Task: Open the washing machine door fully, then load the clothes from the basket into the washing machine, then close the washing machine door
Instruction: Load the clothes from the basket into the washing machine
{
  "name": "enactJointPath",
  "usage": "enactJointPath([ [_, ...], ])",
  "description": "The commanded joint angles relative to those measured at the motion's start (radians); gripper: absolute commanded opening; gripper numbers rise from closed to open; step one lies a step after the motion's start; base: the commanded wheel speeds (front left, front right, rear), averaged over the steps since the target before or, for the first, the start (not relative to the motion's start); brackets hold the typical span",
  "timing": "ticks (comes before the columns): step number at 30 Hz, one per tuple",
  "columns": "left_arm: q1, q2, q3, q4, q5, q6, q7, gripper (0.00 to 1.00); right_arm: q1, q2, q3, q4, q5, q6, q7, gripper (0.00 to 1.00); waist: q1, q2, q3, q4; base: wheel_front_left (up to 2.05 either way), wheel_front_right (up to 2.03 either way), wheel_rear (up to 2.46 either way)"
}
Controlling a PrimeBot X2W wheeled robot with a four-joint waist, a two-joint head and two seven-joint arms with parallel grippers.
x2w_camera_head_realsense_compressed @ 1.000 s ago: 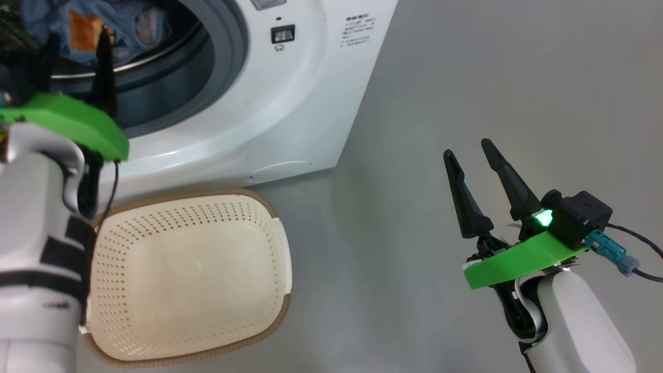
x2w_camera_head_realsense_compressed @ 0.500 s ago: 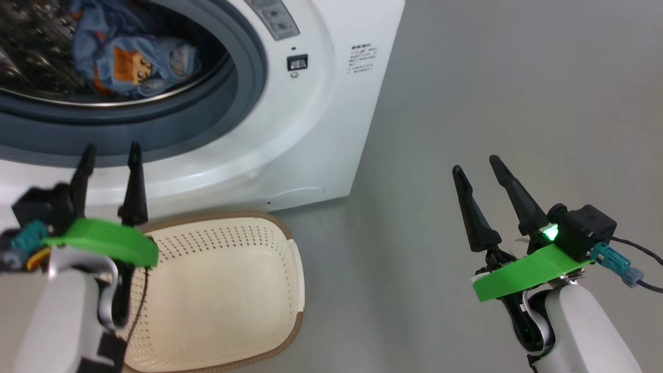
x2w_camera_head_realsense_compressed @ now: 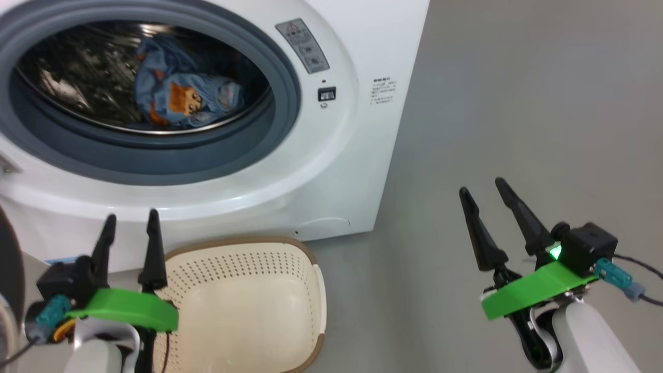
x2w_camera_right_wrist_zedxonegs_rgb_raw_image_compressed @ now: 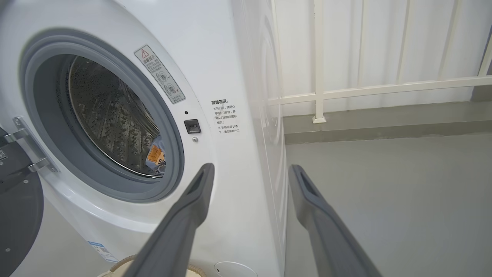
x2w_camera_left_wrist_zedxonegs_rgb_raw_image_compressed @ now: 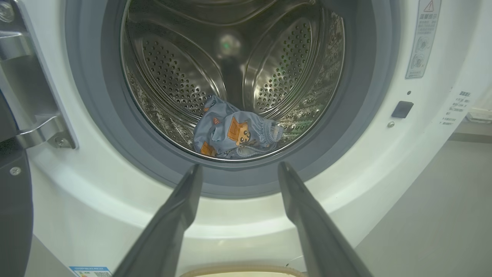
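**Both pincers spread wide, clothes lying in the drum**

The left gripper (x2w_camera_head_realsense_compressed: pixel 131 216) is hovering with its two dark fingers spread apart and gripping nothing. Its tips are pointing up toward the lower front of the washing machine (x2w_camera_head_realsense_compressed: pixel 352 155), just above the far rim of the basket (x2w_camera_head_realsense_compressed: pixel 243 241). The right gripper (x2w_camera_head_realsense_compressed: pixel 481 185) is likewise standing agape and bare, well off to the right over the grey floor (x2w_camera_head_realsense_compressed: pixel 518 103).

In the left wrist view, the left pincer is aiming straight at the round mouth, where the clothes (x2w_camera_left_wrist_zedxonegs_rgb_raw_image_compressed: pixel 234 132) are sitting as one crumpled bundle. The bundle is resting at the bottom front of the perforated steel drum (x2w_camera_left_wrist_zedxonegs_rgb_raw_image_compressed: pixel 173 77), just behind the grey gasket (x2w_camera_left_wrist_zedxonegs_rgb_raw_image_compressed: pixel 96 115). It is lying wider than it is tall, its long axis running left to right. The fabric is showing light blue with orange prints.

The washing machine door (x2w_camera_left_wrist_zedxonegs_rgb_raw_image_compressed: pixel 11 215) is hanging swung out at the left on its metal hinge (x2w_camera_left_wrist_zedxonegs_rgb_raw_image_compressed: pixel 38 127). The cream perforated basket with its brown rim is standing on the floor against the machine's foot.
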Motion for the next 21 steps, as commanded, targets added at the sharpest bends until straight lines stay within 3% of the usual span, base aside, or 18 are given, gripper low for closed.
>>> enactJointPath([
  [1,0.016,0.013,0.036,-0.036,-0.001,-0.003,-0.006,1.0,0.028,-0.006,0.024,-0.018,0.007,0.002,-0.005,1.0,0.0,0.0,-0.043,0.028,0.0,0.0,0.0],
  [21,0.182,-0.032,0.053,-0.095,0.006,-0.012,-0.006,1.0,0.116,-0.033,0.022,-0.004,0.024,0.002,-0.005,1.0,0.0,0.0,-0.179,0.069,0.0,0.0,0.0],
])
